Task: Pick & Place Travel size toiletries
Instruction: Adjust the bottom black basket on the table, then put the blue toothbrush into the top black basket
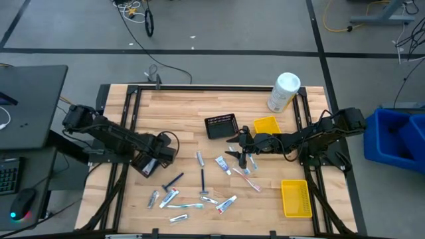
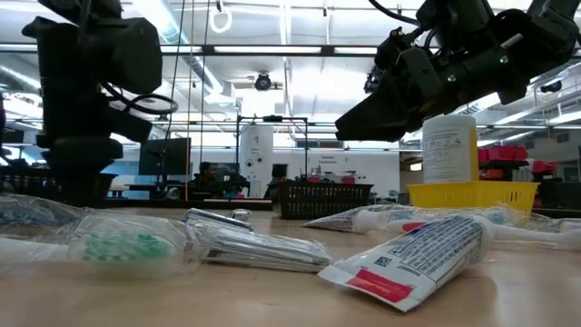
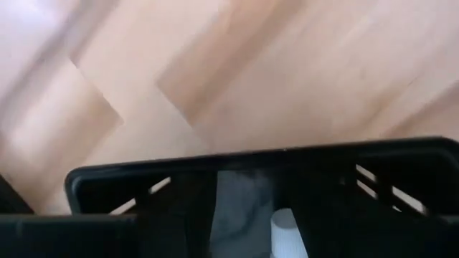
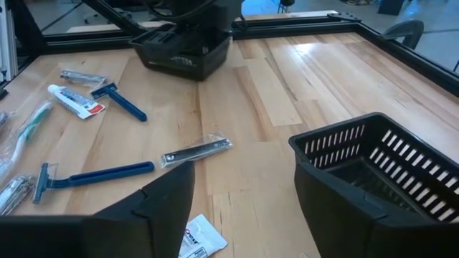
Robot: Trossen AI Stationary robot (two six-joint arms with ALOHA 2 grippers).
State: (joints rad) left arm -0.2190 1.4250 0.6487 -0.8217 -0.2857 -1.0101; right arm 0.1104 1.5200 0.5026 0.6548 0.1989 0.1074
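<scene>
Two arms share the tabletop, and we judge the right one to be the one placed for the coming pick. The right gripper hangs with its jaws spread wide and empty, low over the near end of the scattered toiletries. In its wrist view a small white packet lies just under and between the jaws, and a slim foil-wrapped piece lies a little ahead of them, its long axis running across the jaws' line rather than along it. The black mesh basket stands just beside the jaws, on the side away from the toiletries. The left gripper waits beyond the foil piece; its jaws are partly open. A blue razor lies farther off to the side of the right jaws, also crosswise.
</scene>
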